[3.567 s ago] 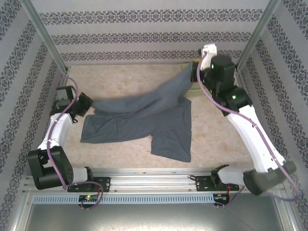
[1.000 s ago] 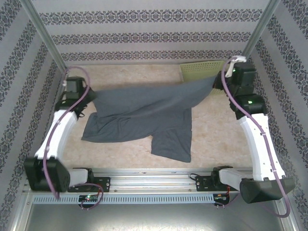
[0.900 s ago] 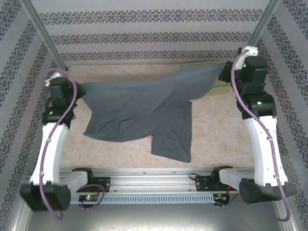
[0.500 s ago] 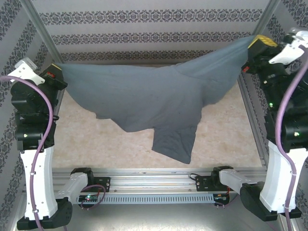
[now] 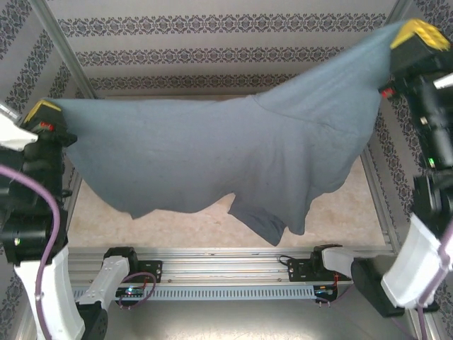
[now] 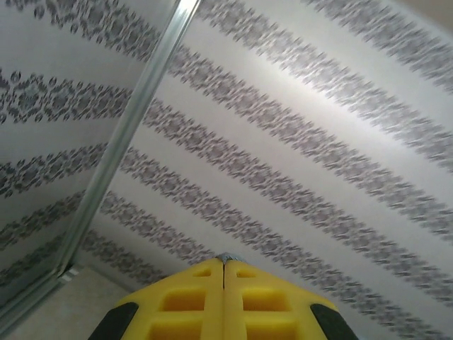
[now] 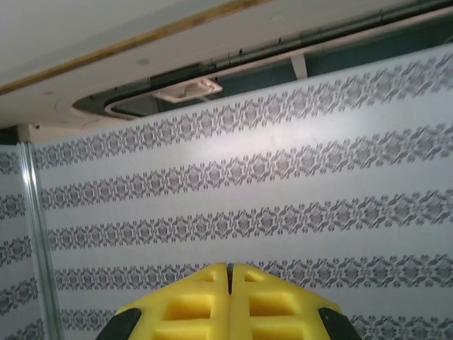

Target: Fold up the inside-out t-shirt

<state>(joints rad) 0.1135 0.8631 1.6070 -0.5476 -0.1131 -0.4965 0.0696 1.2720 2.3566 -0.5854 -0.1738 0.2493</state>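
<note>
- Raised higher than half a second ago: the inside-out t-shirt point(image 5: 233, 156), now spread as a wide slate-grey sheet from 9 o'clock to 1 o'clock in the top view and hiding far more of the bench point(image 5: 177, 225) than before.
- Clamped on the shirt's corner at 9 o'clock by the left gripper point(image 5: 44, 113), yellow fingers pressed together; shifted outward and nearer the camera since that frame.
- Clamped on the opposite corner at 1 o'clock by the right gripper point(image 5: 419, 35), likewise pinched tight, and carried up to the top edge of the view.
- Against 3.6 seconds back: then lying mostly flat on the bench with one part lifted toward 1 o'clock; now hanging in the air, upper edge sagging between the two holds.
- Lowest flap dangling near 6 o'clock, just short of the metal rail point(image 5: 212, 256); contact with the bench impossible to judge.
- From the left wrist: left gripper point(image 6: 224, 265) closed flush, a sliver of grey cloth at the tip, striped wallpaper point(image 6: 318, 142) and a metal post point(image 6: 131, 127) beyond.
- From the right wrist: right gripper point(image 7: 228, 268) closed flush, facing the same patterned wallpaper, with a ceiling fixture point(image 7: 184, 88) above.
</note>
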